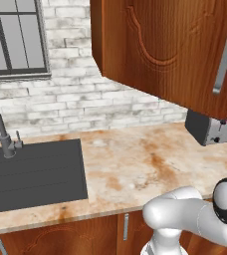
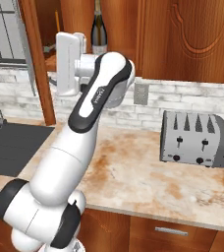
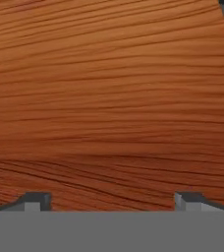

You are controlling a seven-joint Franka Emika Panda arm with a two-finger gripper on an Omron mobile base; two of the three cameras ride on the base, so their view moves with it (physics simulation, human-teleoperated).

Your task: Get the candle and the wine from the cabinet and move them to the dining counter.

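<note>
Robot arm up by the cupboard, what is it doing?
The white robot arm is reaching up into the open cabinet above the kitchen counter. Its gripper is open and holds nothing, facing plain wood up close. The wine stands on the shelf inside, just past the arm, untouched. A toaster sits on the counter, and the sink is off to the left.

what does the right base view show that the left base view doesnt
Right base view: the wine standing inside the open cabinet, a thin orange stick to its left that may be the candle, wall outlets, and the arm reaching up into the cabinet.
Left base view: the window, and the cabinet door swung open overhead.
Both: the toaster, the black sink with its faucet, the marbled counter and the brick wall.
</note>
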